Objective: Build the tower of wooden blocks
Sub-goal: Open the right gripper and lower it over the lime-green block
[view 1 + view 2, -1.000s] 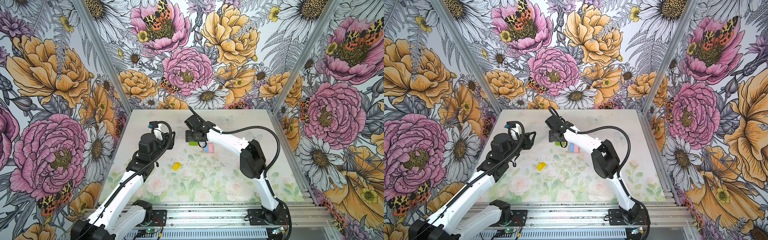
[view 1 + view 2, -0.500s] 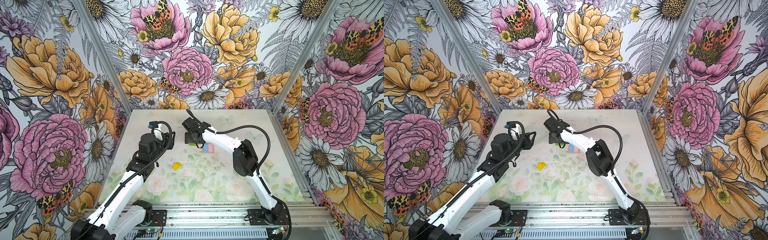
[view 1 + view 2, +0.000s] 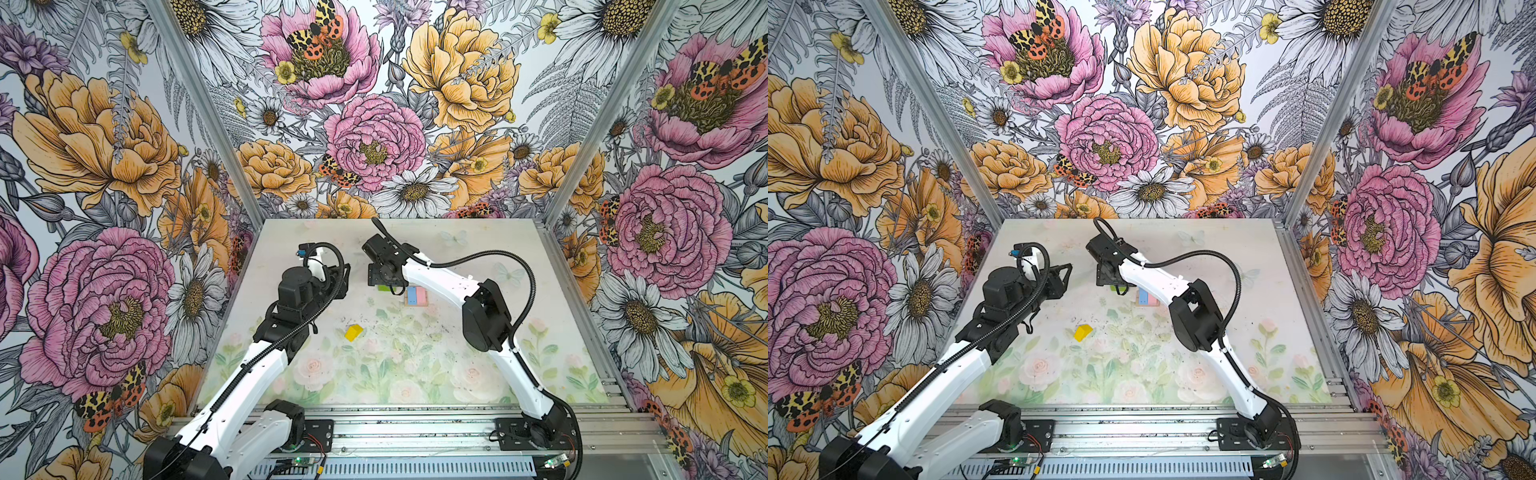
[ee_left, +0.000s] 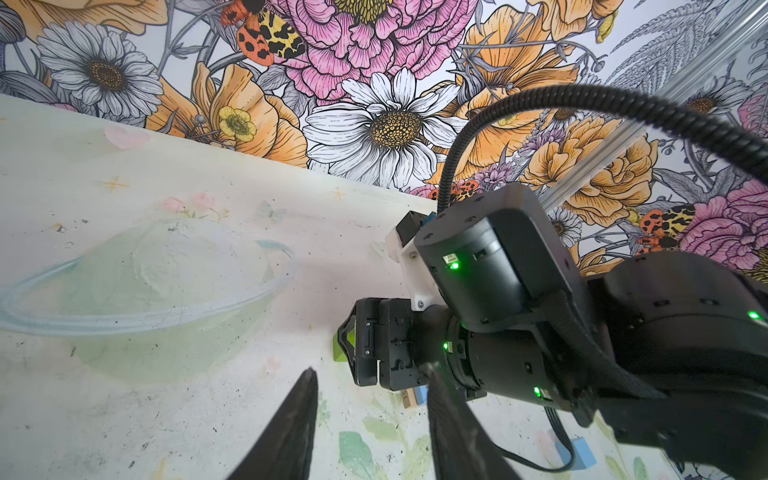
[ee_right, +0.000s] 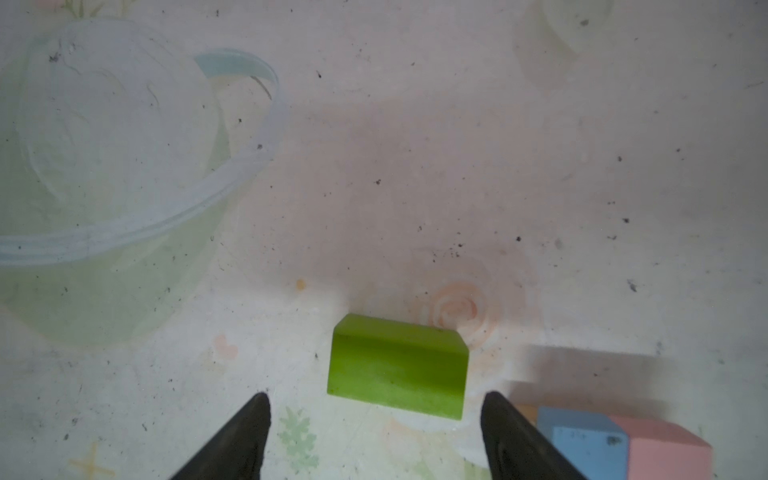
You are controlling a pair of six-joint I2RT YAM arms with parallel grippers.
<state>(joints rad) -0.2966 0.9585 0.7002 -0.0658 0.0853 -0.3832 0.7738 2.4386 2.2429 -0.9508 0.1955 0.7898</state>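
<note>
Wide open and empty, the right gripper [image 5: 374, 397] faces the green wooden brick [image 5: 397, 365] just ahead, seemingly lying lengthwise across its fingers.

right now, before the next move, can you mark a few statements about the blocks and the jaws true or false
1. The green brick lies on the table, not on the stack. True.
2. The right gripper has its jaws shut on the green brick. False: the jaws stand open and do not clamp it.
3. The light blue brick and the pink brick sit side by side on the tan base. True.
4. The yellow roof-shaped piece tops the stack. False: it lies alone on the table.
5. The left gripper holds a block. False: its jaws are open and empty.
</note>
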